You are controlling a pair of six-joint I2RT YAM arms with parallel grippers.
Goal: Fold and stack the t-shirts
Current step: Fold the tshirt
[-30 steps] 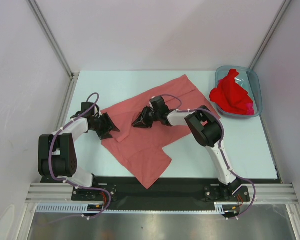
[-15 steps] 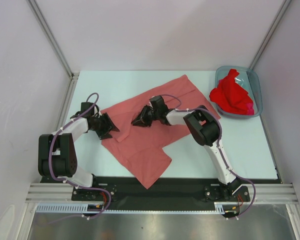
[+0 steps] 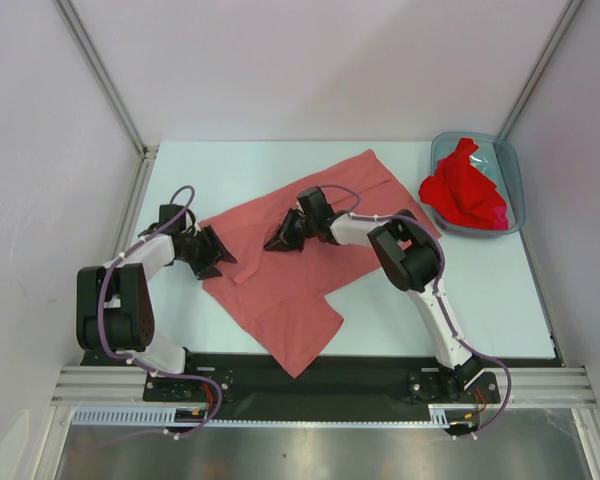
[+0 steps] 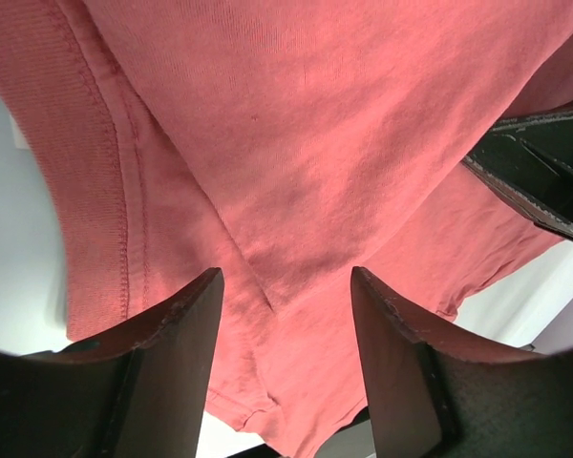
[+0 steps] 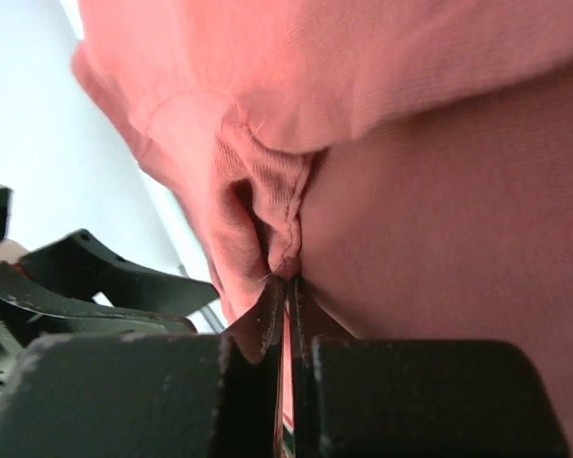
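A salmon-pink t-shirt lies spread and rumpled across the middle of the table. My left gripper is open at the shirt's left edge, and the cloth fills the view between and beyond its fingers. My right gripper is low over the shirt's middle. It is shut on a bunched fold of the pink cloth, with the jaws pressed together. Brighter red t-shirts lie heaped in the bin at the far right.
A translucent blue-grey bin stands at the table's far right corner. Grey walls with metal posts close in the table on the left, back and right. The right gripper's black body shows close by in the left wrist view.
Both grippers have edged slightly toward the far side. The right has just closed on the fold, and the shirt's outline is almost unchanged.
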